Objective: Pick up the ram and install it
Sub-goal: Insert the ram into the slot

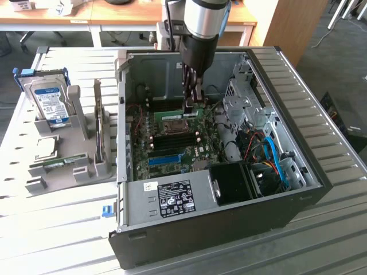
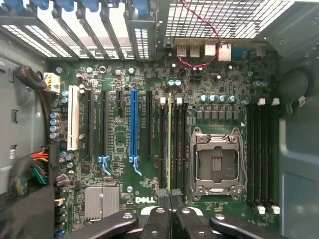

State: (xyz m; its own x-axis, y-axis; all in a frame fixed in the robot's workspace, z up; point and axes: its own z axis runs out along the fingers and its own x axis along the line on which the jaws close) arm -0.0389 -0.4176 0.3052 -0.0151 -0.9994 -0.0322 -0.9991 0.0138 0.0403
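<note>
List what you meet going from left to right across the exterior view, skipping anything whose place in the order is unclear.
hard drive → hand, shut on the ram → metal cage → blue cables

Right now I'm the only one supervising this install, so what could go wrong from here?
The gripper is shut on the ram, held edge-on over the memory slots. If it is off-line with its slot, pressing may bend it. The open processor socket lies right beside, so a sideways slip might strike it.
</note>
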